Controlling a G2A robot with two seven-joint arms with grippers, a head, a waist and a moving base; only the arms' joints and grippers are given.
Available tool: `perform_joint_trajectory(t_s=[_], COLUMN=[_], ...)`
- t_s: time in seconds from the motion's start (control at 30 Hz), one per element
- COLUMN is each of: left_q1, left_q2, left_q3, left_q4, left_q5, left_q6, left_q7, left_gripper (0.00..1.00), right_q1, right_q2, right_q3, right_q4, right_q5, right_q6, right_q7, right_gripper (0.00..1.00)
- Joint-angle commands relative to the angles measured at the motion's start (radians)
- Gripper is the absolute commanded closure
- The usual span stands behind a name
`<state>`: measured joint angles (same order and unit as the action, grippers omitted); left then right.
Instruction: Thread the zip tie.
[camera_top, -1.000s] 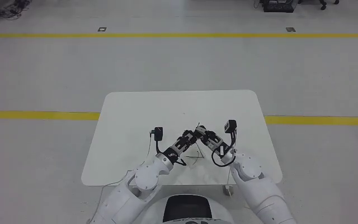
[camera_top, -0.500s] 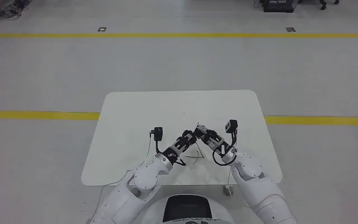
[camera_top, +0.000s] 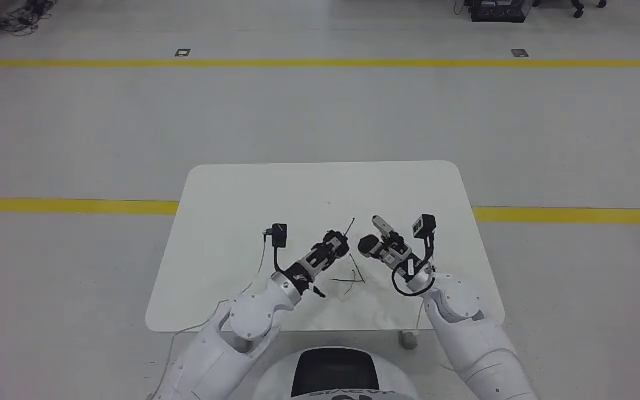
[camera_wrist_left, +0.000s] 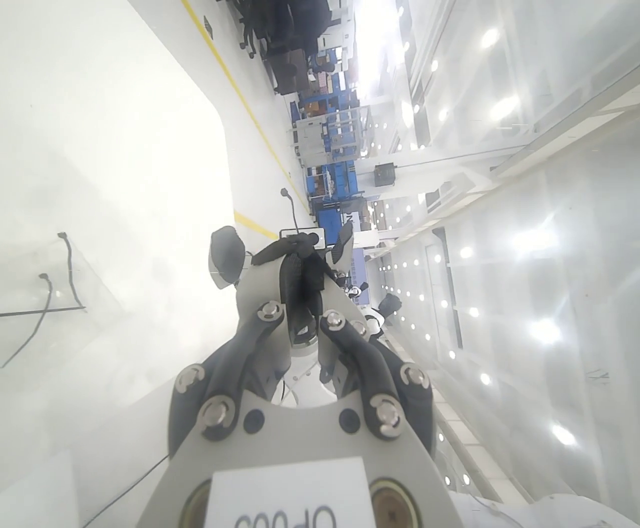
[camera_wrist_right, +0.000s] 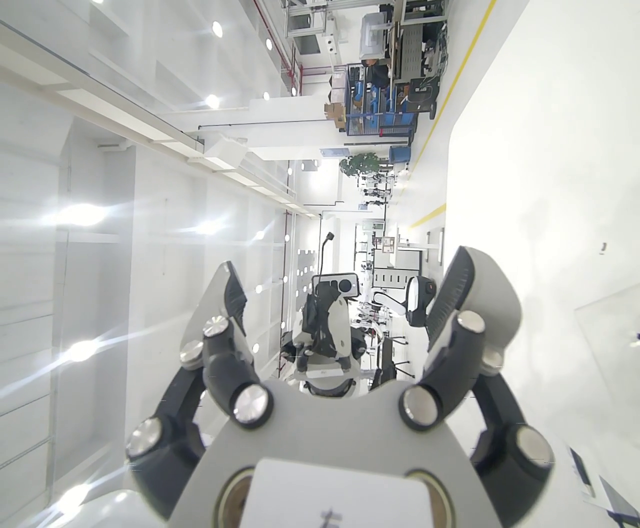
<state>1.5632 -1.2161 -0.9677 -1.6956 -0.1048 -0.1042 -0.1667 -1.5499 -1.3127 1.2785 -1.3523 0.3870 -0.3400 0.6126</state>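
Note:
My left gripper (camera_top: 337, 241) hangs over the table's front middle, shut on a thin black zip tie (camera_top: 349, 224) that sticks out past its fingertips. In the left wrist view the shut gripper (camera_wrist_left: 296, 252) pinches the strap, and the zip tie (camera_wrist_left: 290, 207) rises to a small head. My right gripper (camera_top: 372, 233) stands open just to the right, a short gap away and facing the left one. In the right wrist view the right gripper (camera_wrist_right: 347, 280) has wide-spread fingers with nothing between them, and the zip tie (camera_wrist_right: 327, 242) shows farther off in the left gripper.
Loose black zip ties (camera_top: 348, 278) lie on the white table (camera_top: 250, 200) just in front of the grippers; they also show as zip ties (camera_wrist_left: 70, 280) in the left wrist view. The table's front edge runs close behind both wrists.
The right gripper, earlier closed in against the left gripper at the zip tie, has opened and drawn back to the right. The left gripper keeps the zip tie.

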Motion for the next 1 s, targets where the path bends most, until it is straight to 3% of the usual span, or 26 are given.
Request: perform_joint_trajectory(t_s=[0.0,0.23,0.37,0.5,0.6,0.73,0.9,0.97], left_q1=[0.0,-0.003,-0.009,-0.012,-0.021,-0.033,-0.051,-0.057], left_q2=[0.0,0.001,0.012,0.025,0.035,0.043,0.048,0.049], left_q3=[0.0,-0.002,-0.047,-0.087,-0.102,-0.108,-0.11,-0.114], left_q4=[0.001,0.011,0.045,0.078,0.099,0.119,0.145,0.152], left_q5=[-0.001,-0.007,-0.064,-0.136,-0.14,-0.159,-0.19,-0.172], left_q6=[0.002,0.009,0.004,-0.006,-0.002,0.002,-0.019,-0.047], left_q7=[0.0,-0.007,-0.112,-0.245,-0.343,-0.432,-0.504,-0.486], left_gripper=[1.0,1.0,1.0,1.0,1.0,1.0,1.0,1.0], right_q1=[0.0,0.0,-0.006,0.004,0.021,0.051,0.095,0.095], right_q2=[0.0,0.0,0.01,0.031,0.046,0.06,0.071,0.071], right_q3=[0.0,0.0,0.027,0.071,0.093,0.098,0.07,0.07], right_q4=[0.0,0.0,-0.002,0.009,0.033,0.084,0.14,0.14], right_q5=[0.0,0.0,-0.043,-0.05,-0.064,-0.064,-0.099,-0.099], right_q6=[0.0,0.0,0.021,0.046,0.074,0.091,0.093,0.093], right_q7=[0.0,0.0,0.012,0.177,0.294,0.446,0.59,0.59], right_gripper=[0.0,0.0,0.0,0.0,0.0,0.0,0.0,0.0])
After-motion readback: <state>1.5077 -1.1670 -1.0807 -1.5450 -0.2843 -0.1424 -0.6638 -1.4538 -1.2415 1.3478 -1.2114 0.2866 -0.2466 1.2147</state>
